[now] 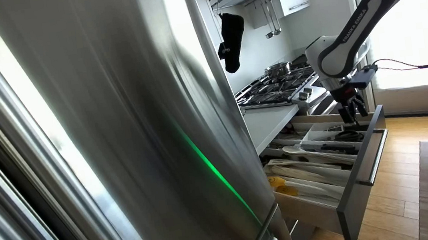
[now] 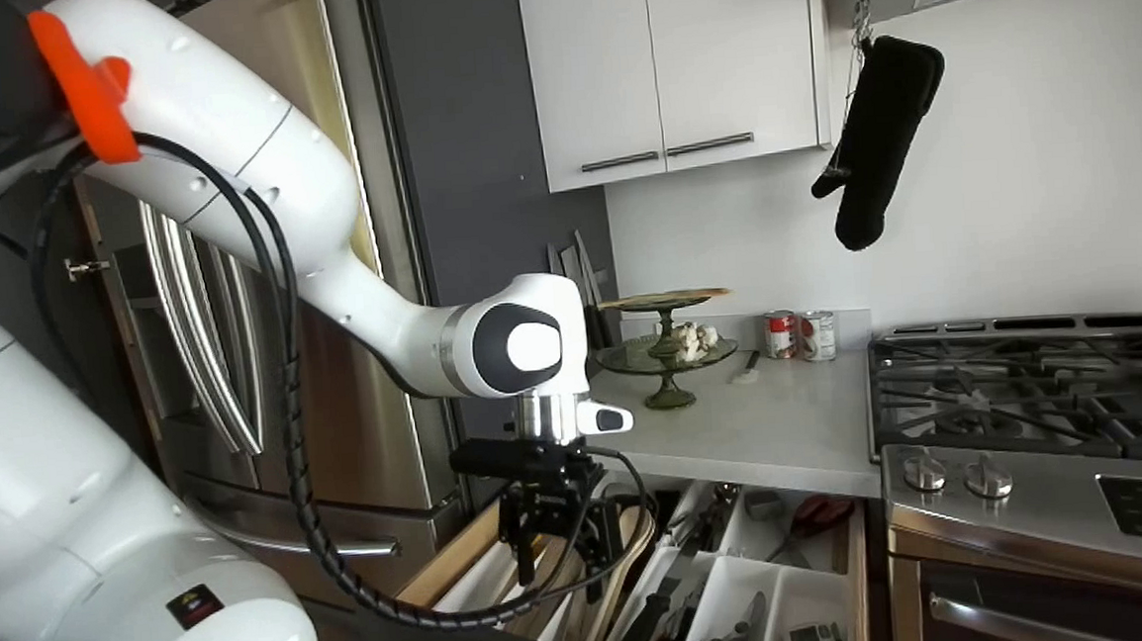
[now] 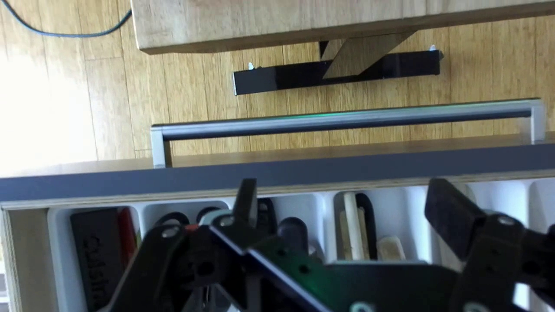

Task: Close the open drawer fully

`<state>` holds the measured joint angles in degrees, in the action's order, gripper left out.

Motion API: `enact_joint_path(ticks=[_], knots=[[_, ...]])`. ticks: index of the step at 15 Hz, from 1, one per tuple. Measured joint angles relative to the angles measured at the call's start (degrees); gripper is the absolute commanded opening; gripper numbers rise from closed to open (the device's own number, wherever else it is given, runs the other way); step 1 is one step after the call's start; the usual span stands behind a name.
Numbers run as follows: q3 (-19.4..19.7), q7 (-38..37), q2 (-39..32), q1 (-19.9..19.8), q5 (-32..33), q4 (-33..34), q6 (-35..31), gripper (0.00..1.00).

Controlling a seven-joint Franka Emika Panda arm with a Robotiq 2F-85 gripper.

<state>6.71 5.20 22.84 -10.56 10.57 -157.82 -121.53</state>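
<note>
"Going from the left in an exterior view, where's the drawer (image 1: 309,212)?"

"Just past the big steel fridge door (image 1: 118,127), pulled out from under the pale bench (image 1: 270,122). Its side wall (image 1: 301,210) is plain and wood-coloured."

"And inside?"

"A white tray (image 3: 396,208) split into long compartments. Yellow utensil ends (image 1: 275,181) come first, then a long pale spoon (image 1: 292,150), black-handled tools (image 1: 338,148) and a dark coil (image 1: 349,136)."

"Is the pincer (image 1: 354,115) there?"

"Yes, above the drawer. The wrist view shows its fingers (image 3: 451,216) spread well apart. I can't tell how low the tips reach."

"And the front, at the right?"

"A flat grey panel (image 1: 354,204), nearly slate along its top edge in the wrist view. A long, shiny bar handle (image 1: 378,157) runs along it, held off by a post at each end."
</note>
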Motion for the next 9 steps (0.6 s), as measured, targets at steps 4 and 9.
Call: enact_joint_path(ticks=[4, 9], knots=[[1.7, -0.7, -3.8, -3.3, 5.1, 0.0, -0.3, 0.70], [3.8, -1.6, -8.0, -6.1, 10.8, 0.1, -2.1, 0.28]])
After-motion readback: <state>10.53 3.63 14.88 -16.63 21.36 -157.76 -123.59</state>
